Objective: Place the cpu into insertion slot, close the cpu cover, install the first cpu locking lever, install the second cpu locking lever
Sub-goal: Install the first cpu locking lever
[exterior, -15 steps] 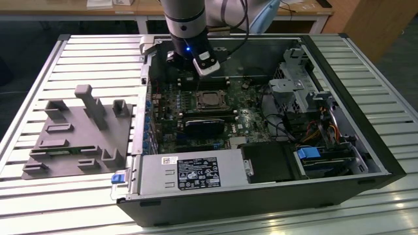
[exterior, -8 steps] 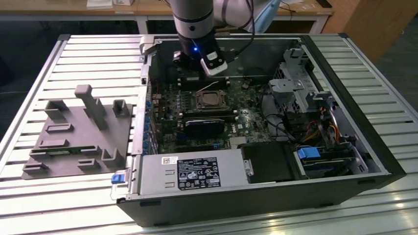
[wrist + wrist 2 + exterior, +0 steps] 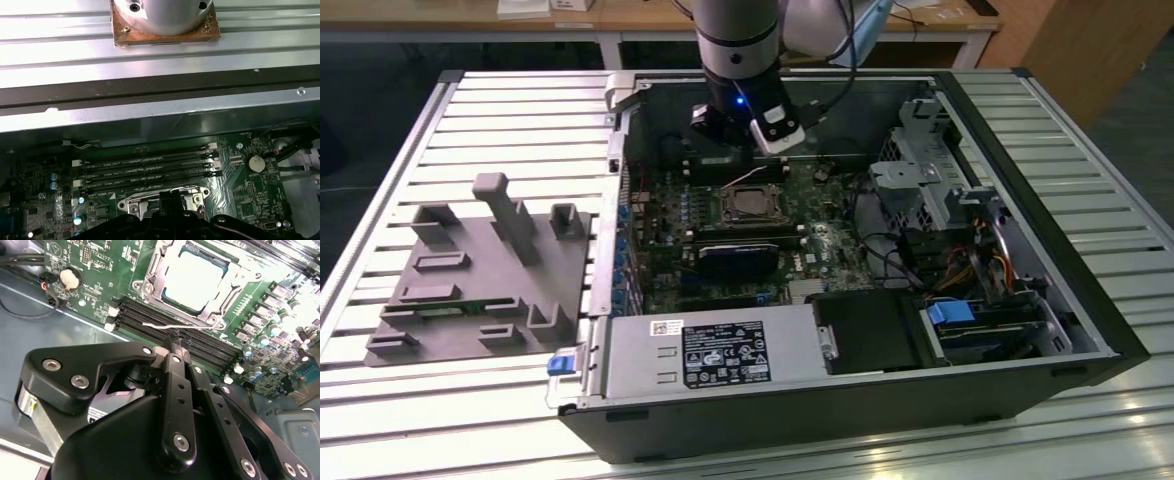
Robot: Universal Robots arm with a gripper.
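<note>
- The cpu [image 3: 197, 277] already sat in the insertion slot [image 3: 726, 208], its dull silver top facing up in the middle of the green board inside the open computer case [image 3: 854, 410].
- The cpu cover [image 3: 150, 287] looked to be down: its silver frame lay flat around the chip, which showed through the window.
- One locking lever [image 3: 160, 325] was not yet latched. Its thin wire stood clear of the socket, crossing above the black memory slots [image 3: 150, 315].
- I could not tell whether the other lever was seated.
- So by my reading the first two steps were done and the lever work was in hand.
- The gripper [image 3: 176, 342] hung just beside the socket. Its fingers were drawn together at the tips right at the lever's wire and appeared to pinch it.
- The second wrist view gave the chip, the frame and the lever up close, detail the exterior view lacked.
- The exterior view showed the arm reaching down into the case, and a grey fixture tray [image 3: 480, 270] lying well apart on the exterior view's left.
- The first wrist view caught the socket's near rim, the memory slots, a coin cell [image 3: 256, 162] and the case wall beyond.
</note>
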